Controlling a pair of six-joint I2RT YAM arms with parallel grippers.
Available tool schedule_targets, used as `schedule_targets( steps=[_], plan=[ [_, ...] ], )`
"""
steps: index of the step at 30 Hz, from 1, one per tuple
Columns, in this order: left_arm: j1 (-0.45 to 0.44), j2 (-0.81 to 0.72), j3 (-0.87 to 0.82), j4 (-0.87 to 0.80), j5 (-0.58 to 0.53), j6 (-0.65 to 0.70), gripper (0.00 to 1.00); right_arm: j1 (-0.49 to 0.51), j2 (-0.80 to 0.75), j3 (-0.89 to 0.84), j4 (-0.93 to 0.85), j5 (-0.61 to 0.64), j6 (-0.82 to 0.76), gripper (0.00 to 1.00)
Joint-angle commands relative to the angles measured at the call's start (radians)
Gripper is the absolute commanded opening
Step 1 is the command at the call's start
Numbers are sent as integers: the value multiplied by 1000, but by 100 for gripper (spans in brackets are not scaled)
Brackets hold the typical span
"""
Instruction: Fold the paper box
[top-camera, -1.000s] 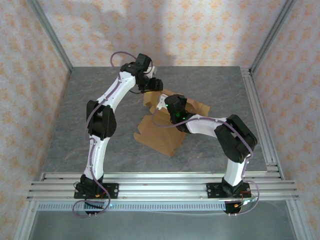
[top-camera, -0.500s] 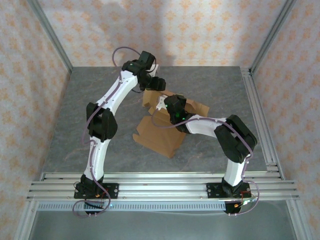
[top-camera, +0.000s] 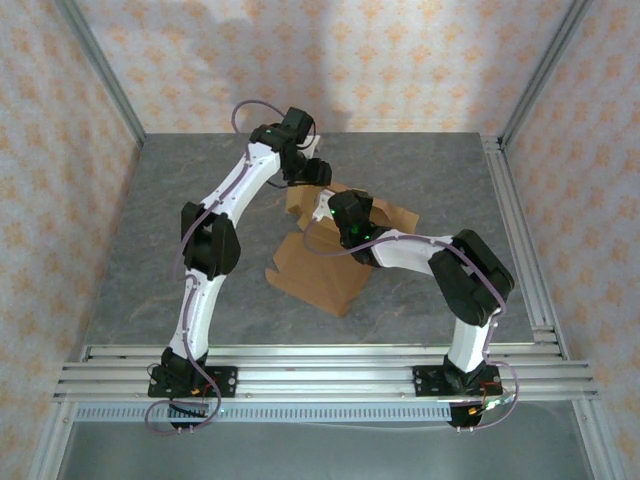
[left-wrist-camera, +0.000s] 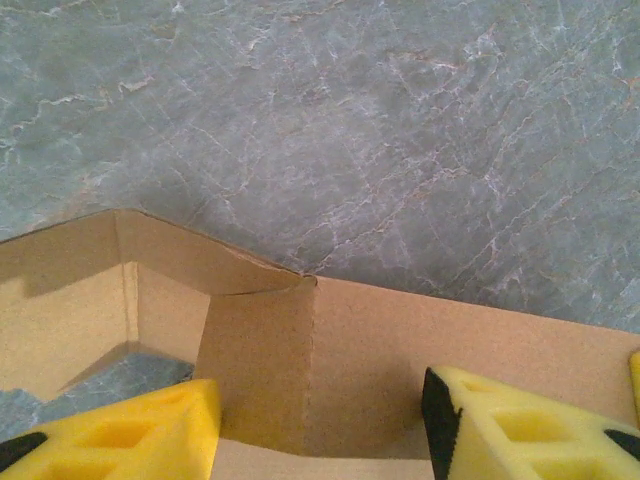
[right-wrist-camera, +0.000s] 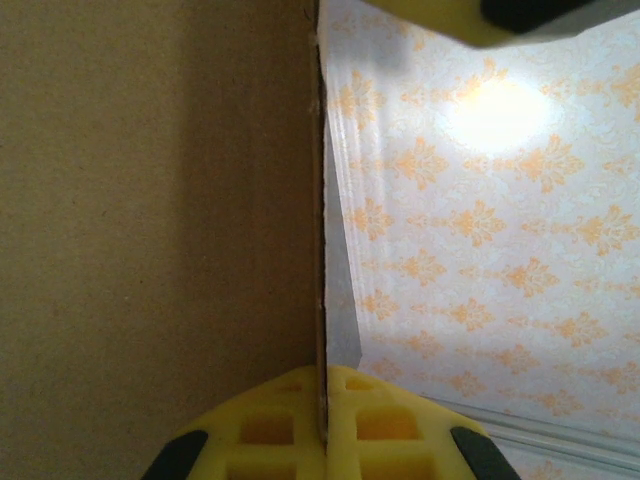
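Paper box (top-camera: 318, 275) lying in the middle of the grey table (top-camera: 180, 230), plain brown, only half folded: flat flaps on the near side, walls standing up on the far side. Looks like the step of lifting a far wall and tucking its corner flap (left-wrist-camera: 255, 360) in. To do it well: hold one wall tight with the right claw to stop any sliding, bend right on the crease and not beside it, push slow and soft, and steer the little corner flap inside with no crumpling. Nearer of the two, right claw (right-wrist-camera: 322, 388): yellow fingers (right-wrist-camera: 400, 415) squeezed together, clamped on the thin top edge of a standing wall of the box. Behind that edge, flowery wallpaper (right-wrist-camera: 480, 250). Farther away, left claw (left-wrist-camera: 320, 415): down at the far wall of the box, yellow fingers (left-wrist-camera: 500, 435) apart, gap wide enough to fit the folded corner flap between them, gripping nothing. Touching the card or not: cannot tell. Past it, more grey table.
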Motion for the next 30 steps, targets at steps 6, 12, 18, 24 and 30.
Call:
schedule_targets(
  steps=[6, 12, 18, 24, 30],
  plan=[
    [4, -4, -11, 17, 92, -58, 44, 8, -2, 41, -24, 16, 6, 0],
    [4, -6, -18, 22, 114, -76, 34, 10, -1, 47, -23, 20, 5, 0],
    [5, -27, -46, 39, 125, -83, 13, 12, 0, 48, -26, 24, 3, 0],
    [9, -41, -61, 41, 114, -80, 40, 13, 1, 50, -27, 27, 4, 0],
    [14, -59, -82, 52, 109, -78, 37, 13, 1, 50, -24, 29, 9, 0]
  ],
)
